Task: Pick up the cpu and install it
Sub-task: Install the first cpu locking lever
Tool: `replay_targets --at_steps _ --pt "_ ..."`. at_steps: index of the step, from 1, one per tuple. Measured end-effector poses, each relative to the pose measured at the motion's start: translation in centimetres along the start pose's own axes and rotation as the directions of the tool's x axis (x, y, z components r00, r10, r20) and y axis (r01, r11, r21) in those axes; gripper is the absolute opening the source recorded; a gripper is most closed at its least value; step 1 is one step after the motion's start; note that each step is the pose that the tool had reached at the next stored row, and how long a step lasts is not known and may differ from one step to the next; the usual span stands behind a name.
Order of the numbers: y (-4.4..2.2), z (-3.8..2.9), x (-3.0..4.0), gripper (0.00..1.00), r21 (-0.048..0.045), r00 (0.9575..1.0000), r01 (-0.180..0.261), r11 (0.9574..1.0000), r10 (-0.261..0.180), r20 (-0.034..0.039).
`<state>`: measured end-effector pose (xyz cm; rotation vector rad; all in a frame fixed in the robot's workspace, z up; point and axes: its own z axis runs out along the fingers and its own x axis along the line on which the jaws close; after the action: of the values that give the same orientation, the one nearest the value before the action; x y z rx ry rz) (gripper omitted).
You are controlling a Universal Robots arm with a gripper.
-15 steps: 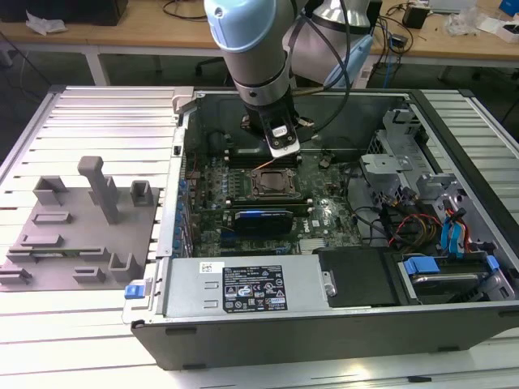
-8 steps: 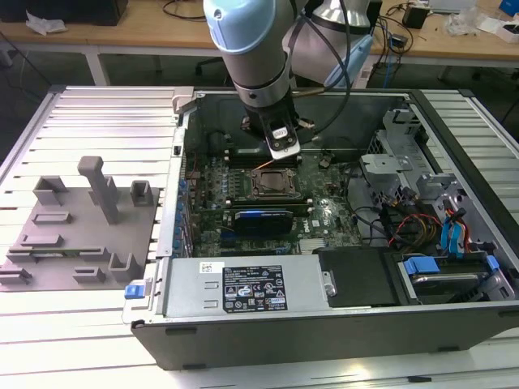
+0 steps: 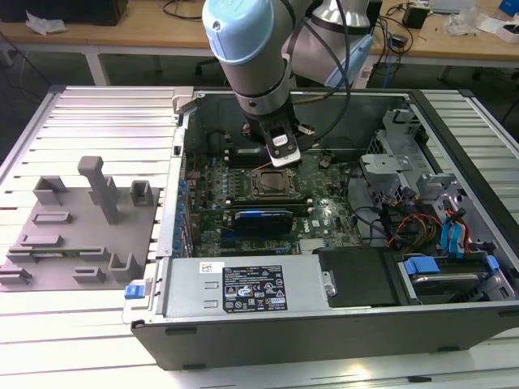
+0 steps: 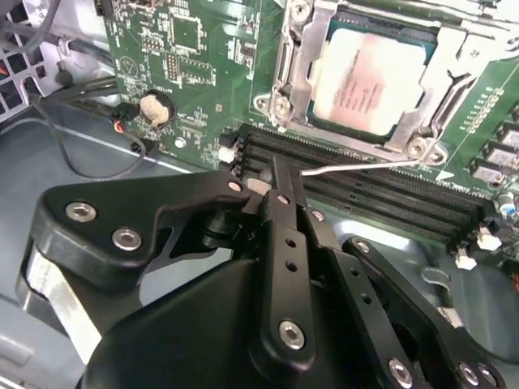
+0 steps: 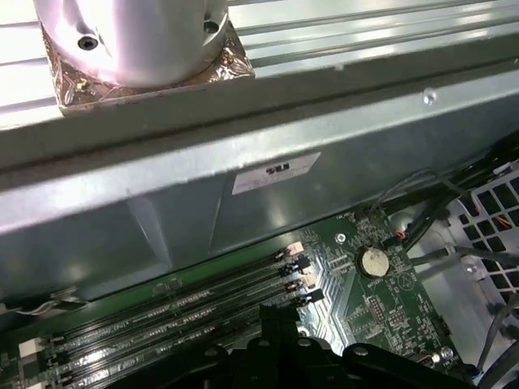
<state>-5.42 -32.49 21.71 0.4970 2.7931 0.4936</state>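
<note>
The arm reaches down into the open computer case point(image 3: 454, 243), which lies on its side on the slatted surface point(image 3: 97, 121). Landmark for this entry: the socket frame point(image 4: 365, 73) on the motherboard point(image 4: 186, 65).

The cpu point(image 4: 369, 81) sits inside the socket frame, pale metal top up, with the frame's metal rim around it on all sides. In the exterior view the socket point(image 3: 271, 183) is a dark square just below the arm's wrist.

The pincer point(image 4: 280, 174) hangs just beside the socket frame, over the memory slots point(image 4: 381, 190) that run along the frame's far edge. Its two fingers are pressed together with nothing between them; the tips point(image 4: 276, 166) meet in a single dark point. In the first wrist view the same tips point(image 5: 280, 320) are above the slot ends, with the coin battery point(image 5: 374, 261) off to one side.

A thin wire lever point(image 4: 365, 168) lies between the socket frame and the slots (the retention arm, I judge); it looks unlatched, slanting up from the frame's corner to the fingertips rather than hooked.

Risks, as judgement:
- The chip may not be fully seated. It looks level, but the frame's rim hides its edges, so I cannot tell.
- If the lever is loose, a knock to the case could shift the chip.
- The fingertips are close to the memory slots and the lever; a small sideways drift could snag the wire or scrape the board.
</note>
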Motion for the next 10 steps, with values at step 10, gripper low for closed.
replay_targets --at_steps 10 --pt "-0.04 0.16 -0.02 0.11 0.1028 0.9998 0.018 0.9945 -0.017 -0.0121"
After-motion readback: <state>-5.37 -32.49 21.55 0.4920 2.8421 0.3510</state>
